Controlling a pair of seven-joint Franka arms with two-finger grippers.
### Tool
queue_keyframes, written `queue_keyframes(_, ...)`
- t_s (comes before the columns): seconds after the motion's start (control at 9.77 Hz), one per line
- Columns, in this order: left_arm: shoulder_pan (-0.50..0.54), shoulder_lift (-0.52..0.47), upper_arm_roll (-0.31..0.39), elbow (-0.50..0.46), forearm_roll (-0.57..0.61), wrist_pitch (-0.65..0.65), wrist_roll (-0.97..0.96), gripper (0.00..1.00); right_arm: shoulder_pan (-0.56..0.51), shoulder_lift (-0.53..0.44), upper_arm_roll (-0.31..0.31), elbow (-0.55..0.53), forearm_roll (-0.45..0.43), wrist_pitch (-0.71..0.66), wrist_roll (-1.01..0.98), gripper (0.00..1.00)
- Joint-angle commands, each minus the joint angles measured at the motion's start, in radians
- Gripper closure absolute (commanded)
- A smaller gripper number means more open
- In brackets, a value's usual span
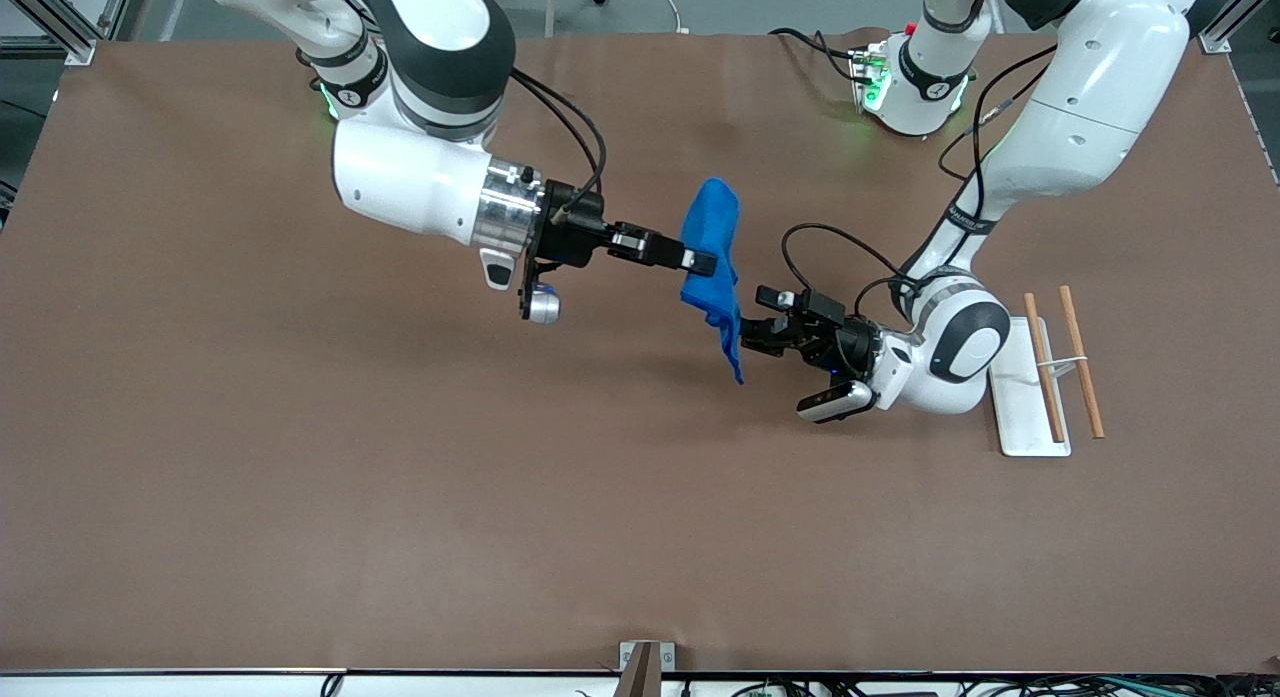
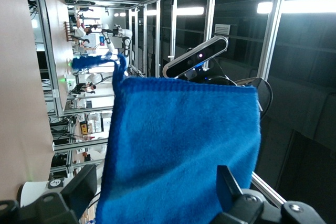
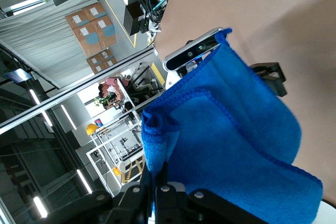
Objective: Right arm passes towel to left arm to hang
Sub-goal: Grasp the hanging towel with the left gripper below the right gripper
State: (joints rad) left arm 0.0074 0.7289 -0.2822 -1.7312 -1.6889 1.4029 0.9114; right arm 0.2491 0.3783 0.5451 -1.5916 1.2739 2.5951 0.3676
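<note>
On the brown counter [image 1: 300, 497] a white rack with two wooden rods [image 1: 1050, 377] lies at the left arm's end. The right hand [image 1: 698, 261] pinches the small bright blue microfibre towel [image 1: 715, 267] in the air over the counter's middle. The left hand [image 1: 760, 322] is spread just beside the hanging cloth

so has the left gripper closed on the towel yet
No, in the left wrist view the left gripper has its fingers spread to either side of the towel, not pinching it.
</note>
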Motion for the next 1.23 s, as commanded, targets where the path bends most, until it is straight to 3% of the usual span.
queue_keyframes(0.0, -0.012, 0.038, 0.003, 0.004, -0.017, -0.019, 0.034, 0.0, 0.027, 0.033, 0.009, 0.045, 0.019, 0.039, 0.008, 1.0)
queue_keyframes(0.2, -0.009, 0.038, 0.0, -0.001, -0.017, -0.027, 0.034, 0.08, 0.048, 0.04, 0.009, 0.058, 0.021, 0.072, 0.007, 1.0)
queue_keyframes(0.72, 0.014, 0.027, 0.001, 0.002, -0.005, -0.028, 0.018, 0.61, 0.053, 0.04, 0.009, 0.058, 0.019, 0.094, 0.008, 1.0)
queue_keyframes(0.92, 0.041, 0.026, 0.003, 0.002, 0.012, -0.045, 0.009, 0.87, 0.052, 0.04, 0.009, 0.058, 0.019, 0.094, 0.008, 1.0)
queue_keyframes(1.13, 0.078, 0.014, 0.003, 0.007, 0.048, -0.045, -0.031, 0.98, 0.042, 0.04, 0.009, 0.058, 0.018, 0.086, 0.005, 1.0)
